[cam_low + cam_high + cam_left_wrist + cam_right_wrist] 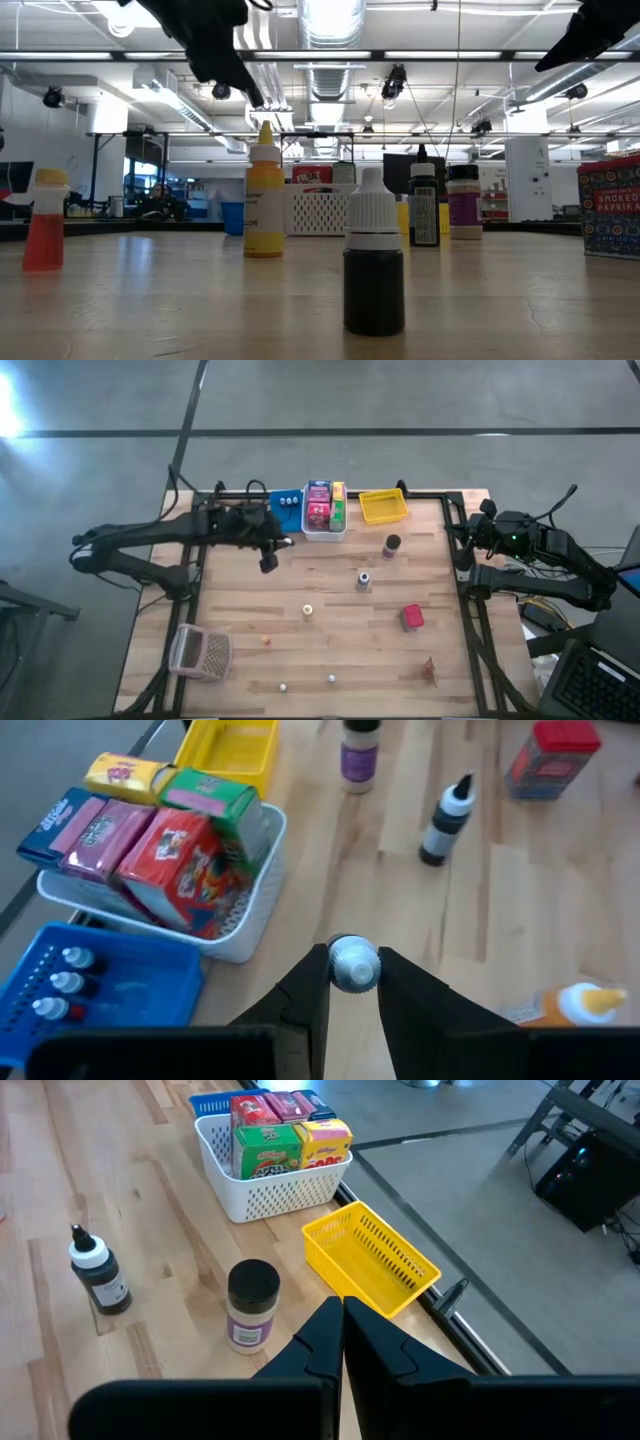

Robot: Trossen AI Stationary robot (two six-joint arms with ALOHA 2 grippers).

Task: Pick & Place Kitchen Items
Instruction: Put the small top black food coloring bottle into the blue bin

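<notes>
My left gripper hangs above the table just near of the blue bin and the white bin, shut on a small round white-and-grey item; whether that is a ball or a little bottle's cap, I cannot tell. The white bin holds several coloured boxes, and the blue bin holds little white-capped bottles. On the table stand a purple-labelled jar, a black dropper bottle, a yellow bottle and a red box. My right gripper waits shut at the table's right edge. My left gripper pinches the small round item by its two opposite sides between its two fingertips. The fingers slant downward, coming from the table's left. The item is lifted clear of the table; what lies below its round top is hidden by the fingers.
A yellow bin sits right of the white bin. A pinkish mesh basket lies at the near left. Little white-capped bottles and a brownish scrap lie near the front edge. Bare wood spreads between these things.
</notes>
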